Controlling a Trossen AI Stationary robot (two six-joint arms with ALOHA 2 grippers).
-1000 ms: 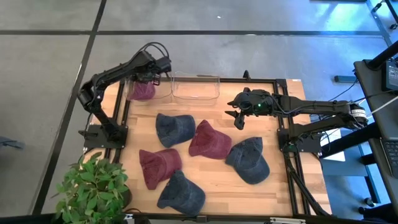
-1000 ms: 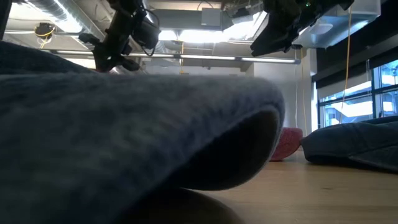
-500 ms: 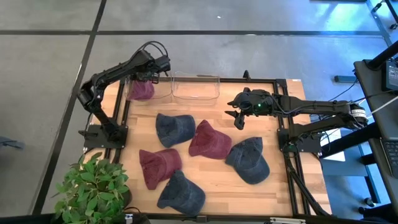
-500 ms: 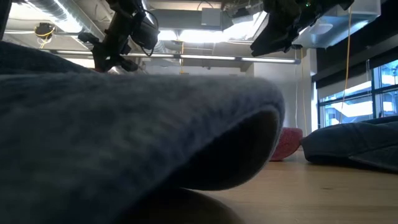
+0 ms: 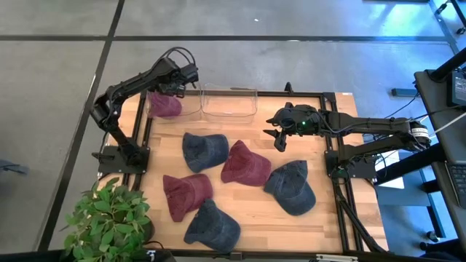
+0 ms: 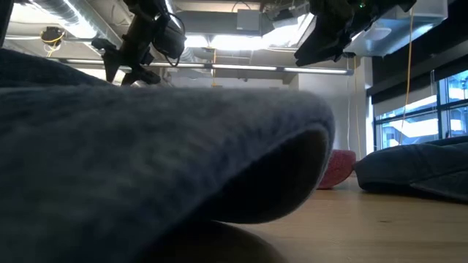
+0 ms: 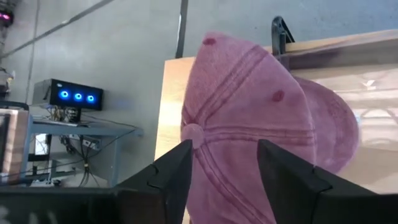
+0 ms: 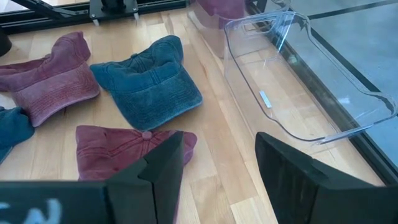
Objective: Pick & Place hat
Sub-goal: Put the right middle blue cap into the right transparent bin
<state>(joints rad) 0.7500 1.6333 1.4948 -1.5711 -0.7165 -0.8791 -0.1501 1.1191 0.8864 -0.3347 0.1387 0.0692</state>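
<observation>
On a pale wooden table [image 5: 255, 204] edged by a black frame, standing on a grey floor with a potted plant [image 5: 109, 222] at one corner, five caps lie loose, three blue and two maroon. At the far edge sit two clear bins [image 5: 229, 102]. The left gripper [image 5: 178, 81] hovers over the left bin, fingers spread apart and empty, just above a faded maroon cap [image 7: 261, 130] with stitched panels and a top button. The right gripper [image 5: 279, 135] waits open above the table.
</observation>
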